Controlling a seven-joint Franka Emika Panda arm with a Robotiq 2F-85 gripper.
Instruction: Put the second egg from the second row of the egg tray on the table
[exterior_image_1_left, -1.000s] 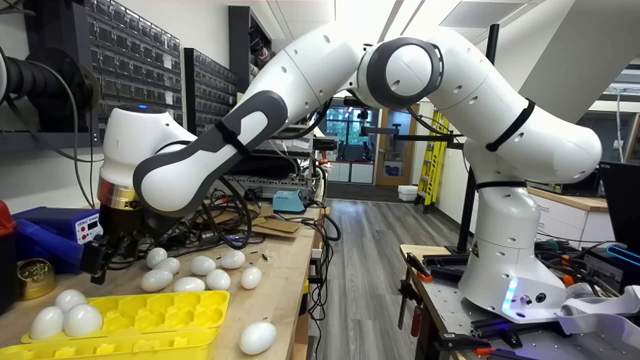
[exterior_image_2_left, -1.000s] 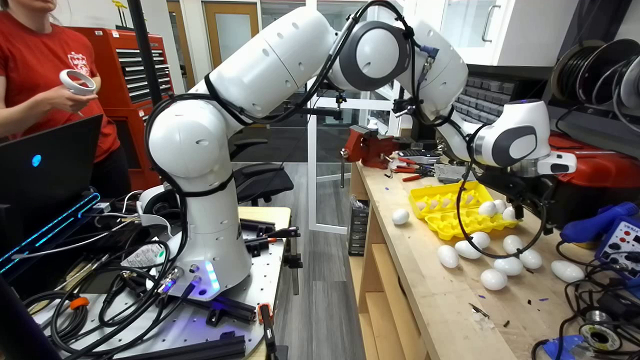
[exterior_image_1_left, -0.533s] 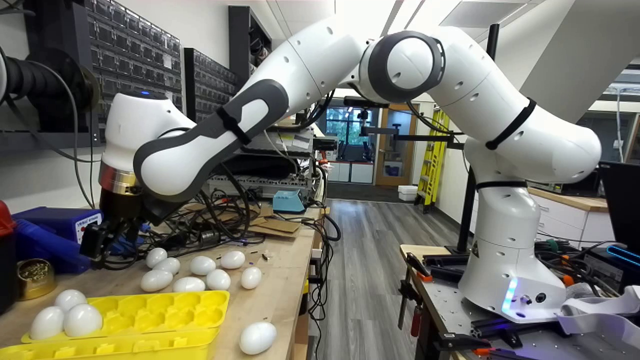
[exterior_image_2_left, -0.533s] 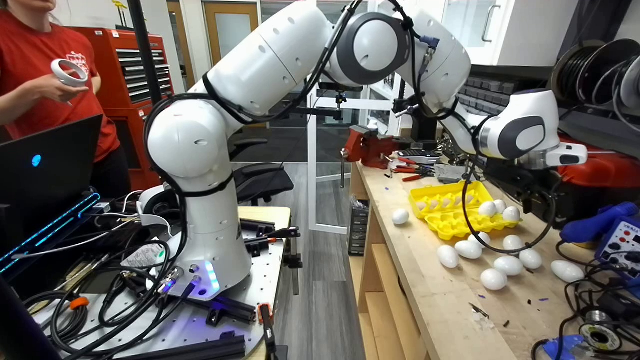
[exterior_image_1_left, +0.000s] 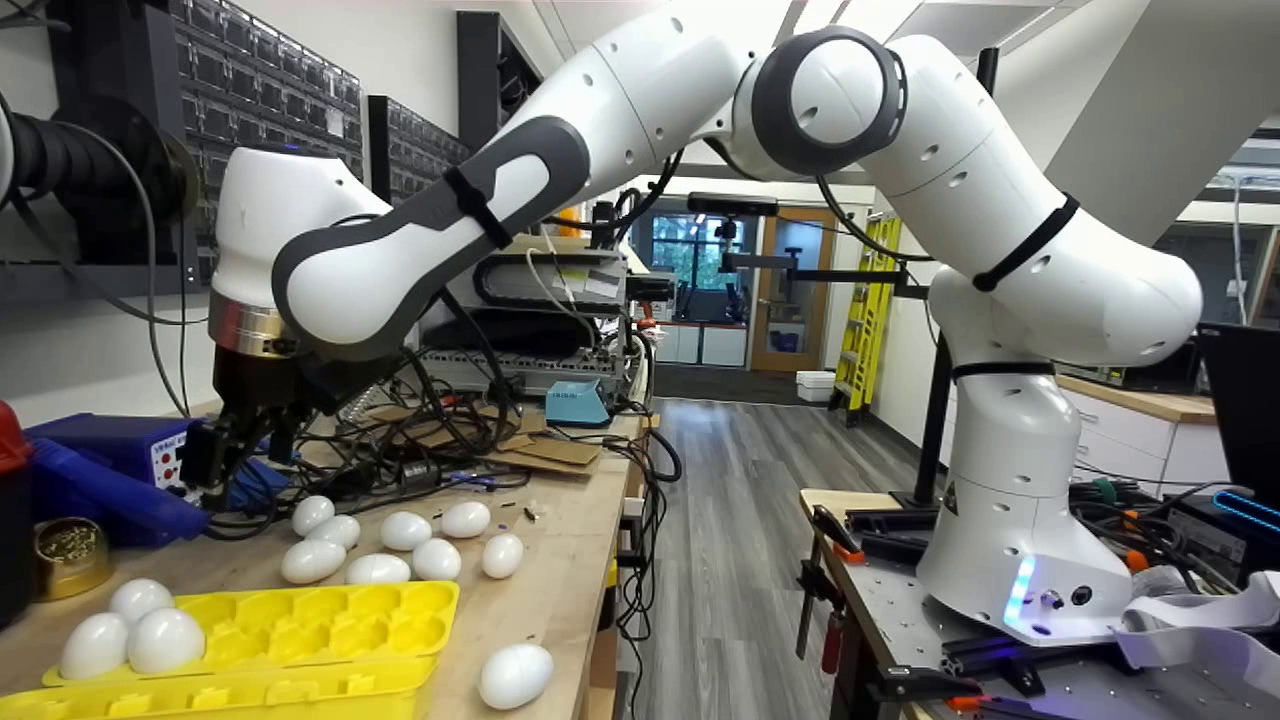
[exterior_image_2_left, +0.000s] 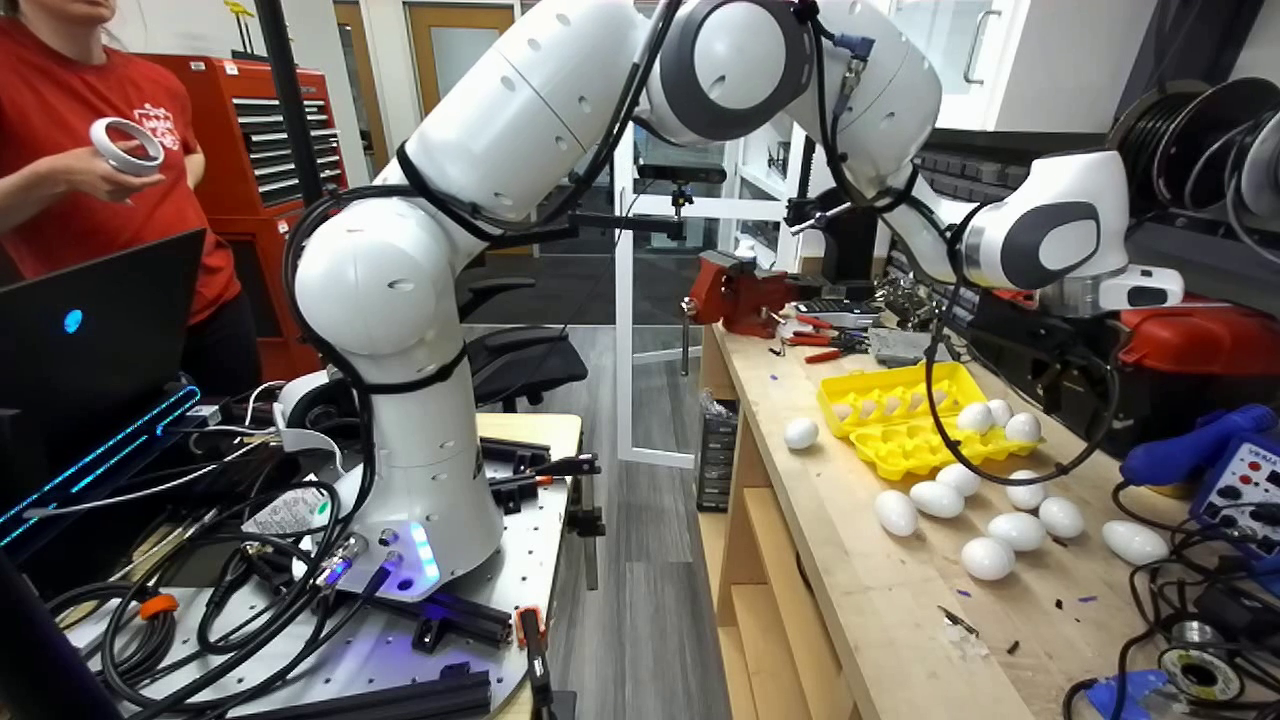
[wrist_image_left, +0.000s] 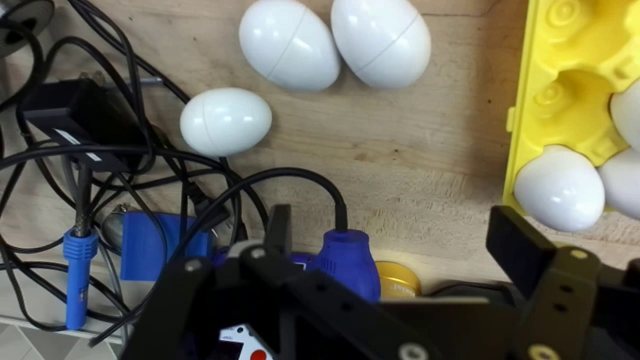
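The yellow egg tray (exterior_image_1_left: 310, 622) lies open on the wooden table (exterior_image_1_left: 560, 590). Three white eggs (exterior_image_1_left: 166, 640) sit together at one end of the tray; they also show in the wrist view (wrist_image_left: 560, 189). Several like white eggs (exterior_image_1_left: 378, 570) lie loose on the table beside the tray. One egg (exterior_image_1_left: 515, 676) lies alone near the table edge. I cannot tell which egg is the named one. My gripper (wrist_image_left: 392, 220) is open and empty, with bare wood and a blue tool seen between its fingers. It (exterior_image_1_left: 245, 470) hangs above the table, apart from tray and eggs.
Black cables (wrist_image_left: 150, 145) tangle beside the loose eggs. A blue tool holder (exterior_image_1_left: 110, 495), a gold tin (exterior_image_1_left: 72, 558) and a red and black case (exterior_image_2_left: 1190, 345) stand at the back. A red vise (exterior_image_2_left: 740, 292) and pliers sit at the far end.
My gripper has risen higher above the table, with the arm lifting and drifting slightly in the exterior views. Eggs and tray have not moved.
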